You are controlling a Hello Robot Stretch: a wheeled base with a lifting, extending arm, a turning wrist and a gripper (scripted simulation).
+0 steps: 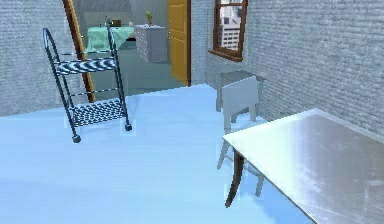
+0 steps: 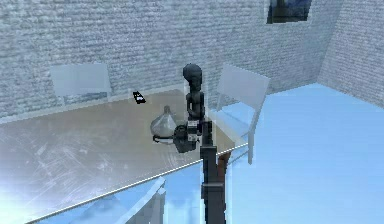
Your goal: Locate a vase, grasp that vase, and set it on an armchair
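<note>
In the forward view, a two-shelf cart (image 1: 92,88) on castors is seen on the floor at the left. To its right, a doorway is flanked by an orange door (image 1: 179,40). A bed (image 1: 105,38) with a teal cover and a grey cabinet (image 1: 152,42) are seen through the doorway. Farther right, a window (image 1: 230,28) is set in the brick wall. A grey chair (image 1: 240,98) is placed below it, just beside the far end of a table (image 1: 320,165) at the lower right.

In the arm side view, the left and middle are taken up by the tabletop (image 2: 60,150). A far chair (image 2: 80,80) is set behind its far edge at the left. A small dark object (image 2: 139,96) lies on the tabletop near that edge. The vase (image 2: 163,123), pale and round-bodied, stands upright on the tabletop near its right end. The gripper (image 2: 176,134) is located just right of the vase. Contact between them cannot be determined, and it cannot be told whether anything is held. A dark statue (image 2: 193,88) stands on the tabletop behind the gripper. The arm (image 2: 210,185) rises from the bottom edge. An end chair (image 2: 243,95) is placed at the table's right end.
</note>
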